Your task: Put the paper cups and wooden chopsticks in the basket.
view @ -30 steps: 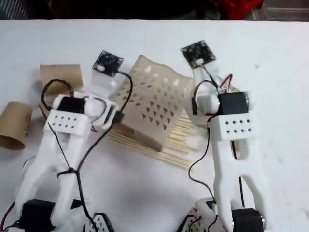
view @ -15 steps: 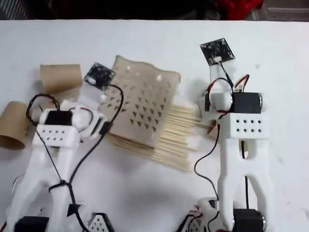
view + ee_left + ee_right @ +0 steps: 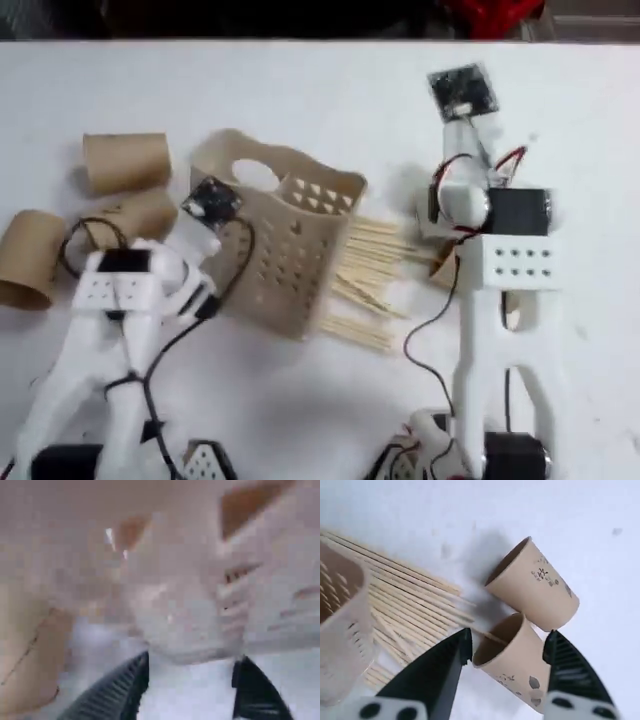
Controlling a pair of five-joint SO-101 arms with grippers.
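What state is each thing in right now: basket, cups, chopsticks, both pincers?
basket: tipped, not standing upright.
wooden chopsticks: loose on the table, partly under the basket.
paper cups by left arm: three, lying on their sides.
paper cups by right arm: two, on their sides.
left pincer: open, at the basket.
right pincer: open, over one of them.

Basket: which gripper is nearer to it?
Left. The left gripper is right at the basket; the right gripper hangs over two paper cups, beyond the chopsticks.

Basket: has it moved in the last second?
Yes. The basket has slid left off the chopsticks, toward a cup, and tipped up.
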